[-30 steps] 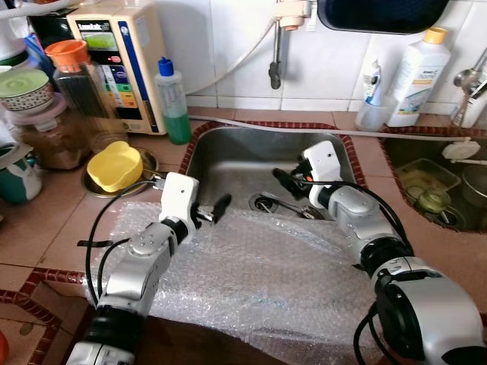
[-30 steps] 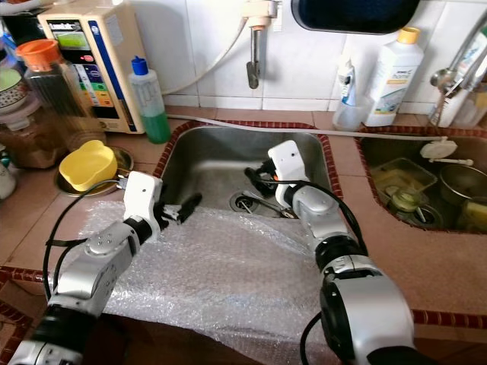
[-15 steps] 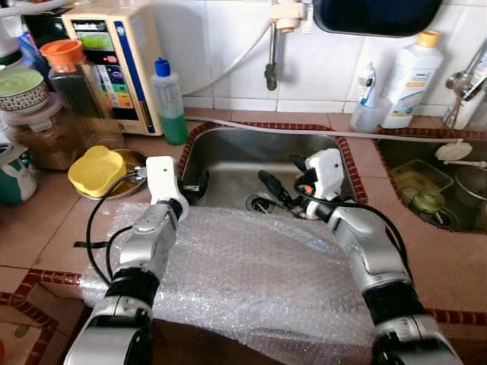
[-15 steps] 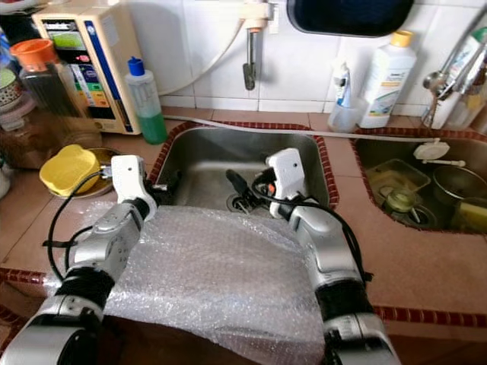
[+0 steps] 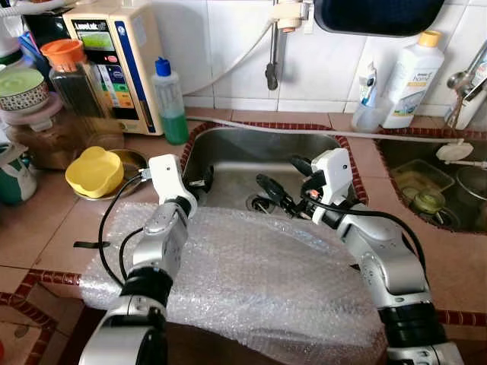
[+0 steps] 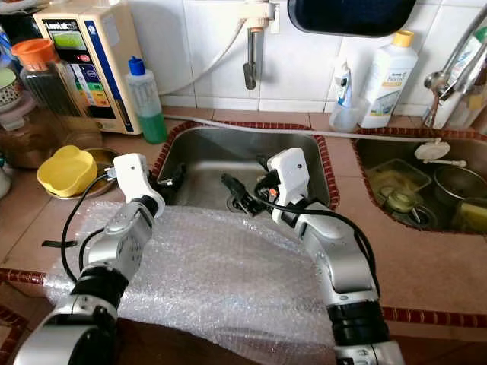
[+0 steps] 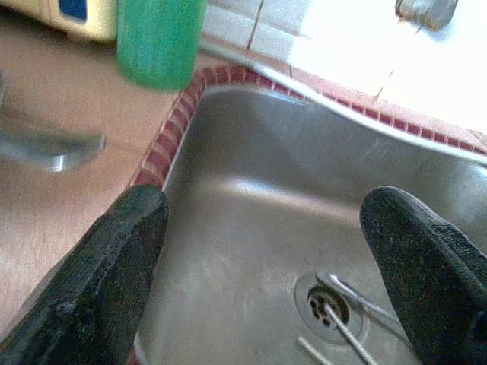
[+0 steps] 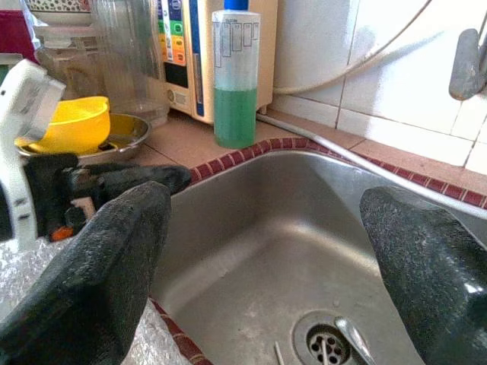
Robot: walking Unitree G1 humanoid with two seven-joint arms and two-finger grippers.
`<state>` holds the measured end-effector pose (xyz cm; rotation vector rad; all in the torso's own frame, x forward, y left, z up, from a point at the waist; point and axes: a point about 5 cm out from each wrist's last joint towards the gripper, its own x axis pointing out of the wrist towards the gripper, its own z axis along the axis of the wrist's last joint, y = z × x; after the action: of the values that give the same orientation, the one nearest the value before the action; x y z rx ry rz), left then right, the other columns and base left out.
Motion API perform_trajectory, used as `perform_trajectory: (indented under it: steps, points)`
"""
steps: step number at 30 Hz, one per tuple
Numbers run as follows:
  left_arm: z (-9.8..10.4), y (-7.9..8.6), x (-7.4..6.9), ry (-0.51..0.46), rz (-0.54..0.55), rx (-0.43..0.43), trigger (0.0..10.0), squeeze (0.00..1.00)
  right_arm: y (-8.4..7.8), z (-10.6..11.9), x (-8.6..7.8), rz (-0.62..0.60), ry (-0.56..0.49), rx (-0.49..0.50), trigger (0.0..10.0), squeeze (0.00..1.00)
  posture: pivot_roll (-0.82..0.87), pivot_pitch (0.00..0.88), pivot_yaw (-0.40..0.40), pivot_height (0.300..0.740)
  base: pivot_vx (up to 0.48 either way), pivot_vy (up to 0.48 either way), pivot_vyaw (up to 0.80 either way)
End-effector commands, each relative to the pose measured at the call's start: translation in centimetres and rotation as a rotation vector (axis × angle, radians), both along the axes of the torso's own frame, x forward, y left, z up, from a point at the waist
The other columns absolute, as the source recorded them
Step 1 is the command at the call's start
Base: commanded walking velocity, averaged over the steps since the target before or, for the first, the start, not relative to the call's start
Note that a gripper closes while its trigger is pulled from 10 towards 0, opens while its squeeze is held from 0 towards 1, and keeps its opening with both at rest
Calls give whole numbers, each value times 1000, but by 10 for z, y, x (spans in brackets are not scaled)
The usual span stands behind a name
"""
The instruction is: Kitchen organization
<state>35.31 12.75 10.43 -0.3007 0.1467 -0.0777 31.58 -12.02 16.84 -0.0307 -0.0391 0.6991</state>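
Two silver arms reach over a sheet of bubble wrap (image 5: 251, 266), a clear, dimpled, crinkled plastic film that lies spread on the bench (image 5: 46, 220) in front of the sink (image 5: 236, 163) and drapes over the bench's front edge. The bench is tiled in smooth reddish-brown squares with a dark red patterned border around the sink. The sink is a rectangular stainless steel basin, dull and water-marked, with a round drain (image 7: 329, 303) in which thin metal utensils lie. The left tool (image 5: 199, 178) hangs at the sink's left rim, its two black, grainy-textured fingers (image 7: 99, 281) spread apart with nothing between them. The right tool (image 5: 283, 182) hovers over the middle of the basin above the drain, its fingers (image 8: 99, 274) likewise spread wide and empty. Near the left rim stands a clear plastic bottle (image 5: 172, 103) with green liquid and a blue cap, beside a cream, box-shaped appliance (image 5: 114, 61) against the white glazed wall tiles. A yellow, rounded plastic bowl (image 5: 94, 171) sits upside down in a shallow metal dish (image 5: 141, 163) on the left of the bench. A metal tap (image 5: 272, 61) hangs from the wall above the basin. A white bottle (image 5: 411, 76) with a yellow cap stands behind the sink to the right.
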Motion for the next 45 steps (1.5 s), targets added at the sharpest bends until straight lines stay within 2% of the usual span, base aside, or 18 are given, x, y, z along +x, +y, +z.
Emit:
perform_trajectory:
  steps: [1, 3, 6, 9, 13, 15, 19, 22, 24, 26, 28, 38, 40, 45]
  points:
    - [4, 0, 0, -13, -3, 22, 10000, 0, 1, 5, -1, 16, -9, 1, 10000, 894, 2, 0, 43, 740, 0, 0, 0]
    - [5, -3, -6, -36, -26, 40, 10000, 0, 0, 6, 0, 14, -8, -2, 10000, 886, 3, 0, 42, 740, 0, 0, 0]
    - [15, 2, -11, -121, 2, 100, 10000, 0, 0, 8, 0, 10, -3, -3, 10000, 878, 6, 0, 41, 740, 0, 0, 0]
    - [28, 17, -12, -254, 60, 313, 10000, 0, 0, 8, -1, 7, 4, 0, 10000, 886, 7, 0, 41, 740, 0, 0, 0]
    - [35, 30, -6, -284, 80, 436, 10000, 0, 2, 7, -1, 9, 9, 2, 10000, 886, 12, 0, 39, 740, 0, 0, 0]
    - [36, 31, -6, -287, 78, 453, 10000, 0, 2, 7, -1, 9, 9, 1, 10000, 882, 12, 0, 40, 740, 0, 0, 0]
    - [32, 42, 3, -249, 51, 596, 10000, 0, 2, 8, 0, 4, 7, 2, 10000, 882, 7, 0, 44, 740, 0, 0, 0]
    - [29, 44, 6, -239, 42, 634, 10000, 0, 2, 9, 0, 3, 4, 1, 10000, 882, 4, 0, 46, 740, 0, 0, 0]
    - [24, 46, 10, -210, 2, 729, 10000, 0, 1, 10, -1, 2, 2, 2, 10000, 882, 1, 0, 47, 740, 0, 0, 0]
    - [23, 47, 10, -205, 1, 738, 10000, 0, 1, 10, -1, 2, 1, 2, 10000, 882, -2, 0, 48, 740, 0, 0, 0]
    - [19, 50, 13, -177, -22, 805, 10000, 0, 2, 10, -2, 2, 0, 2, 10000, 882, -6, 0, 51, 740, 0, 0, 0]
    - [15, 63, 18, -125, -10, 872, 10000, 0, 2, 10, -5, -5, 3, 3, 10000, 882, -13, 0, 59, 740, 0, 0, 0]
    - [13, 67, 18, -104, -6, 863, 0, 0, 2, 10, -5, -7, 4, 4, 10000, 886, -12, 0, 61, 740, 0, 0, 0]
    - [9, 70, 17, -82, -12, 855, 0, 0, 3, 10, -5, -7, 5, 7, 10000, 886, -9, 0, 60, 740, 0, 0, 0]
